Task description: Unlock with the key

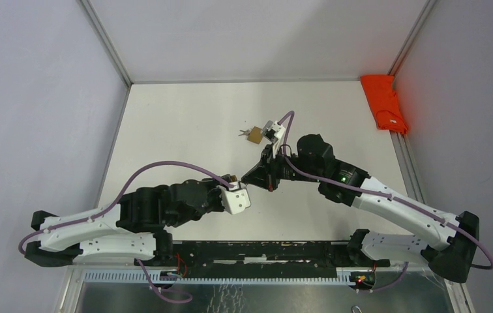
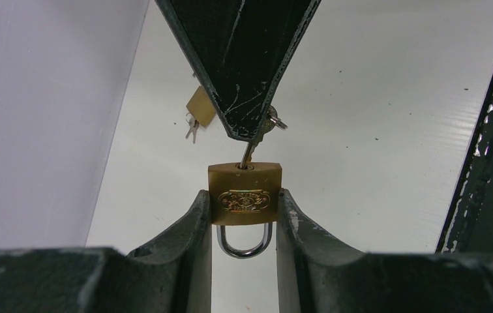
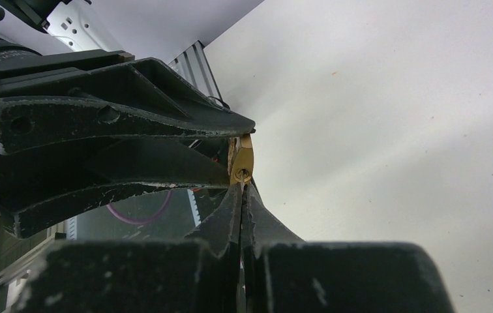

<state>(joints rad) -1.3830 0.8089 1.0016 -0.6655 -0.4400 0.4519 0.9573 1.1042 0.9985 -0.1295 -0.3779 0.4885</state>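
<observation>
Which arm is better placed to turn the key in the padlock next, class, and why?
Right. The right end effector is shut on the key, whose tip is in the padlock. The left end effector clamps that padlock, so it should probably just brace it.

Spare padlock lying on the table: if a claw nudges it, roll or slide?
Probably slides, not rolls: the spare padlock looks flat-sided and seems to lie flat. Brass-coloured, so likely heavy for its size. Its keys look loosely attached and may trail.

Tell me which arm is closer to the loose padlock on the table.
Right. The right arm has its wrist just beside the loose padlock; the left gripper holds a second padlock, clearly farther off.
</observation>
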